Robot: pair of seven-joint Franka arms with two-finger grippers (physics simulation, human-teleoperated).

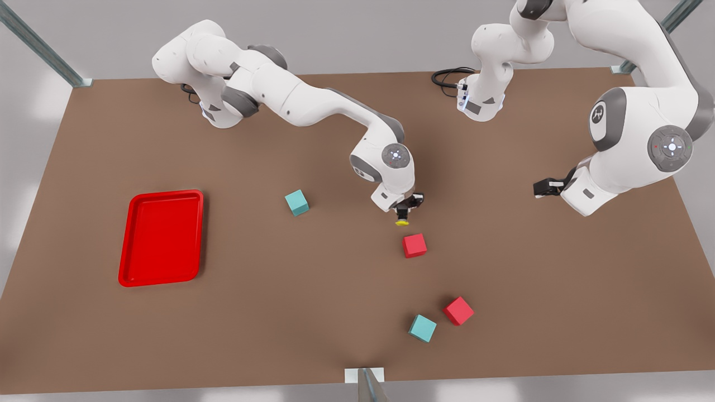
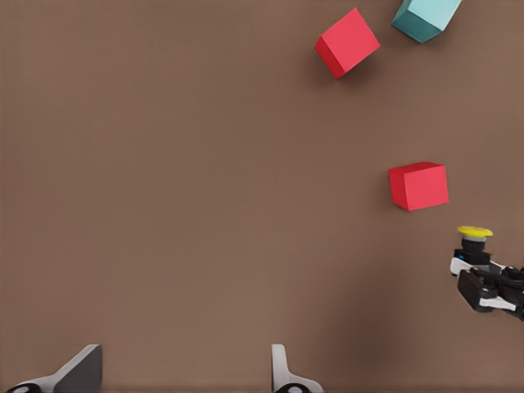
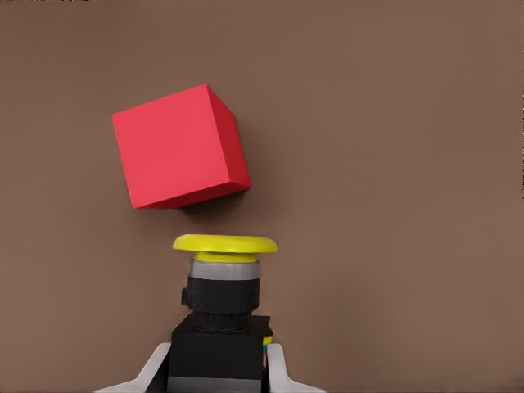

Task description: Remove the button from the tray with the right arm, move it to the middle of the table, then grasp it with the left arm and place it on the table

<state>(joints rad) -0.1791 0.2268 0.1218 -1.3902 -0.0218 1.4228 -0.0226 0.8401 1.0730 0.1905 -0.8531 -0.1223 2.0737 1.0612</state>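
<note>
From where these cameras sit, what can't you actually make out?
- Whether the button touches the table: the right gripper holds it by the body, whose underside faces away.
- The button's body in the front view: tiny, mostly behind the fingers.
- The left gripper: cut off by the left wrist view's edge, only open fingertips show; in the front view the arm hides most of it.
- The tray floor: rim shadow may mask detail.
</note>
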